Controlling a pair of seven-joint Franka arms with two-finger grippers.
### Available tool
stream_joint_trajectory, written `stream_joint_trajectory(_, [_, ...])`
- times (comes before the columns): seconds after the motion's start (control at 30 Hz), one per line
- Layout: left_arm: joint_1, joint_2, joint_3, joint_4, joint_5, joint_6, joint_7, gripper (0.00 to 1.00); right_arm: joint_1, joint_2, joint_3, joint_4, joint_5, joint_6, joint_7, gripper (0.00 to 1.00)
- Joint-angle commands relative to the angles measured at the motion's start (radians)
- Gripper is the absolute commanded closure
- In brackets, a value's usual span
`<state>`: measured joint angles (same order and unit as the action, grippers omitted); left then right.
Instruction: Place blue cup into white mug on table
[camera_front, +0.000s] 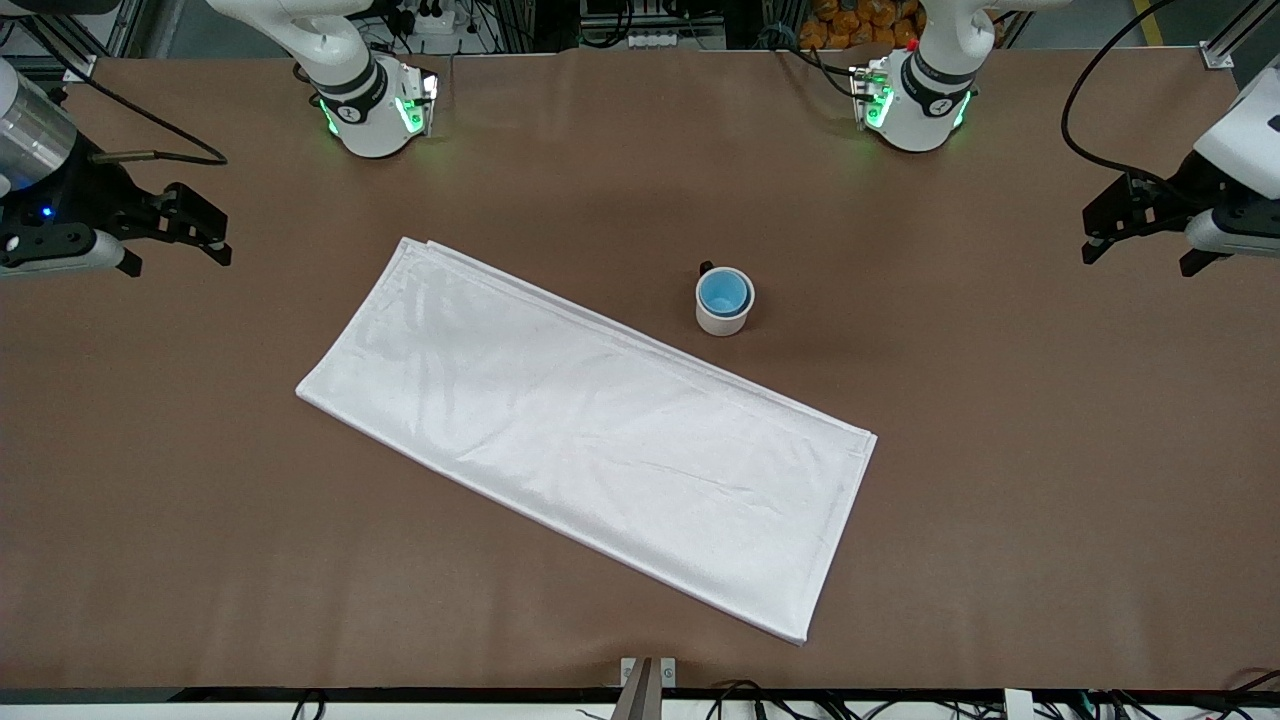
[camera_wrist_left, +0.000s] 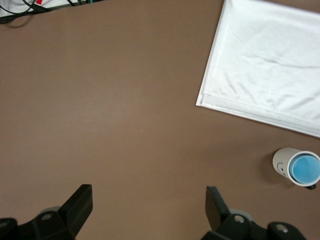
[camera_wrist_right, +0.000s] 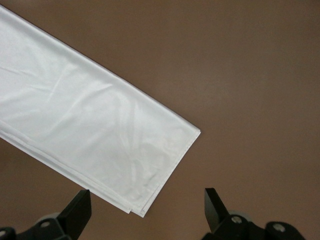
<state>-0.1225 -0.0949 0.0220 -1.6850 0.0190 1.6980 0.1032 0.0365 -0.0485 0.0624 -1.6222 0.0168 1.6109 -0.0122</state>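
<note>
The blue cup (camera_front: 723, 292) sits upright inside the white mug (camera_front: 722, 321), which stands on the brown table (camera_front: 1000, 470) near its middle, just beside the long edge of a white cloth. The mug's black handle points toward the robots' bases. The left wrist view shows the mug (camera_wrist_left: 280, 162) with the blue cup (camera_wrist_left: 305, 168) in it, well off to the side of the fingers. My left gripper (camera_front: 1140, 255) (camera_wrist_left: 149, 200) is open and empty over bare table at the left arm's end. My right gripper (camera_front: 178, 262) (camera_wrist_right: 147, 202) is open and empty at the right arm's end, over the cloth's corner.
A large folded white cloth (camera_front: 590, 430) lies slantwise across the middle of the table, nearer to the front camera than the mug; it also shows in both wrist views (camera_wrist_left: 270, 55) (camera_wrist_right: 85, 130). Both arm bases stand along the table's edge by the robots.
</note>
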Motion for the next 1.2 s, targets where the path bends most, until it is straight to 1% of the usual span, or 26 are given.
stream_joint_trajectory(0.0, [-0.022, 0.012, 0.004, 0.013, 0.027, -0.049, 0.026, 0.00, 0.022, -0.022, -0.029, -0.022, 0.018, 0.003, -0.017, 0.00])
stream_joint_trajectory(0.37, [-0.019, 0.017, 0.006, 0.027, 0.009, -0.049, 0.010, 0.00, 0.022, -0.022, -0.029, -0.022, 0.018, 0.003, -0.017, 0.00])
stream_joint_trajectory(0.6, [-0.017, 0.017, 0.004, 0.028, -0.007, -0.047, -0.072, 0.00, 0.020, -0.022, -0.029, -0.022, 0.018, 0.003, -0.017, 0.00])
stream_joint_trajectory(0.77, [-0.011, 0.017, 0.006, 0.028, -0.027, -0.047, -0.074, 0.00, 0.020, -0.022, -0.029, -0.024, 0.018, 0.003, -0.017, 0.00])
stream_joint_trajectory(1.17, [-0.012, 0.017, 0.006, 0.028, -0.027, -0.047, -0.074, 0.00, 0.020, -0.022, -0.029, -0.022, 0.018, 0.001, -0.017, 0.00])
